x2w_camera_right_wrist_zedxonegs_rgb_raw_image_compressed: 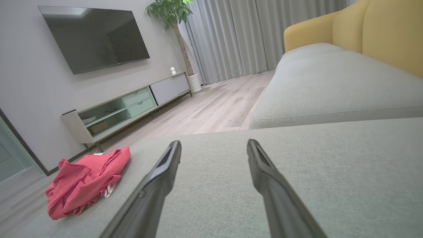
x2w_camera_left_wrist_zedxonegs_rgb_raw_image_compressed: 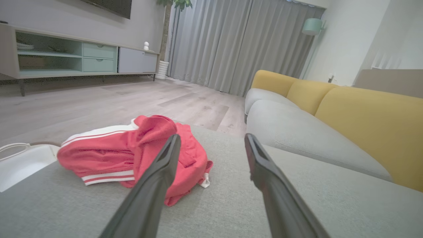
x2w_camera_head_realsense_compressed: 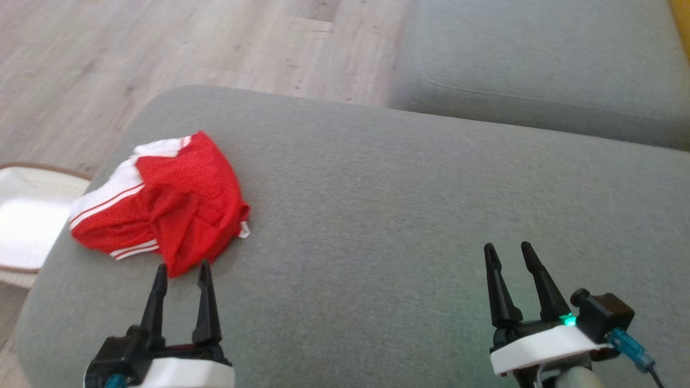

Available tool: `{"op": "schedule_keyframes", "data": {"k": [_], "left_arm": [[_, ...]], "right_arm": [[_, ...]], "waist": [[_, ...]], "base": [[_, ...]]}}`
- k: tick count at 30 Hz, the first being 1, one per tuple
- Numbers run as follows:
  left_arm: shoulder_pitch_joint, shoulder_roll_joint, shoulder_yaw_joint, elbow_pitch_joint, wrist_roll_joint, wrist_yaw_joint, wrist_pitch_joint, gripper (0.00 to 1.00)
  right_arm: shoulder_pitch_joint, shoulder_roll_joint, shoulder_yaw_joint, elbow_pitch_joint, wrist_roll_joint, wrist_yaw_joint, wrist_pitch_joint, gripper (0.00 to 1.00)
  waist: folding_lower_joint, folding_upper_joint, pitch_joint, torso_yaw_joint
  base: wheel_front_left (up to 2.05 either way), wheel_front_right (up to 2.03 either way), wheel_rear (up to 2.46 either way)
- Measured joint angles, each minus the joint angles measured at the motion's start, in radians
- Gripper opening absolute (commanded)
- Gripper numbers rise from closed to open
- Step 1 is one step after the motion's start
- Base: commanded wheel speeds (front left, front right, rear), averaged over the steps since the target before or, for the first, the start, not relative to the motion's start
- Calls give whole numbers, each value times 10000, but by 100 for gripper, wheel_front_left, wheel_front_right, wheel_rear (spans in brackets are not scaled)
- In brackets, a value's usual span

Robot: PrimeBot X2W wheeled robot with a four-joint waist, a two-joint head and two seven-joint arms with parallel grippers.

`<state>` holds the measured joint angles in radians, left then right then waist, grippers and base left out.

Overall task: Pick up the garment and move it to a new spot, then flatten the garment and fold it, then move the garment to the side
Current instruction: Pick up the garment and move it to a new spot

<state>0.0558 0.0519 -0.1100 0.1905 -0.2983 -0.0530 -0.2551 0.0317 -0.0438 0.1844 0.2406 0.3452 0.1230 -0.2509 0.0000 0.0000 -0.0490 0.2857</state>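
A crumpled red garment (x2w_camera_head_realsense_compressed: 164,207) with white stripes and white trim lies on the left part of the grey sofa cushion (x2w_camera_head_realsense_compressed: 388,215). It appears again in the left wrist view, garment (x2w_camera_left_wrist_zedxonegs_rgb_raw_image_compressed: 132,155), and at the lower left of the right wrist view, garment (x2w_camera_right_wrist_zedxonegs_rgb_raw_image_compressed: 86,180). My left gripper (x2w_camera_head_realsense_compressed: 182,268) is open just in front of the garment's near edge, with nothing between its fingers. My right gripper (x2w_camera_head_realsense_compressed: 508,249) is open over the bare cushion far to the right of the garment, holding nothing.
A white basket (x2w_camera_head_realsense_compressed: 27,221) sits on the floor left of the cushion. A second grey seat (x2w_camera_head_realsense_compressed: 539,70) with yellow backrests (x2w_camera_left_wrist_zedxonegs_rgb_raw_image_compressed: 363,115) lies beyond. Wood floor (x2w_camera_head_realsense_compressed: 161,48), a TV cabinet (x2w_camera_right_wrist_zedxonegs_rgb_raw_image_compressed: 125,105) and curtains (x2w_camera_left_wrist_zedxonegs_rgb_raw_image_compressed: 238,43) lie farther off.
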Motion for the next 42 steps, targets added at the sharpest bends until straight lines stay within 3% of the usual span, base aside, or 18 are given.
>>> {"op": "schedule_keyframes", "data": {"k": [9,24,30,35,42], "left_arm": [[327,0,353,-59,17,-102,0,100],[-295,44,1191,353,782,-366,0,100],[-2447,874,1116,1958,1317,-537,23,100],[-4562,1829,681,3802,1661,-708,941,100],[-6569,2259,-596,5875,1246,-794,2092,100]], "right_arm": [[35,0,90,40,67,0,0,100],[-34,0,98,-36,-88,0,0,100],[-539,0,-332,-251,-777,0,0,100],[-911,-6,-968,-441,-1289,0,0,100],[-961,-13,-1379,-648,-1622,0,0,100]], "waist": [[0,0,-144,842],[0,0,592,715],[2,0,1576,542],[3,0,2522,410],[4,0,3515,211]], "base": [[0,0,0],[0,0,0],[0,0,0],[0,0,0],[0,0,0]]}}
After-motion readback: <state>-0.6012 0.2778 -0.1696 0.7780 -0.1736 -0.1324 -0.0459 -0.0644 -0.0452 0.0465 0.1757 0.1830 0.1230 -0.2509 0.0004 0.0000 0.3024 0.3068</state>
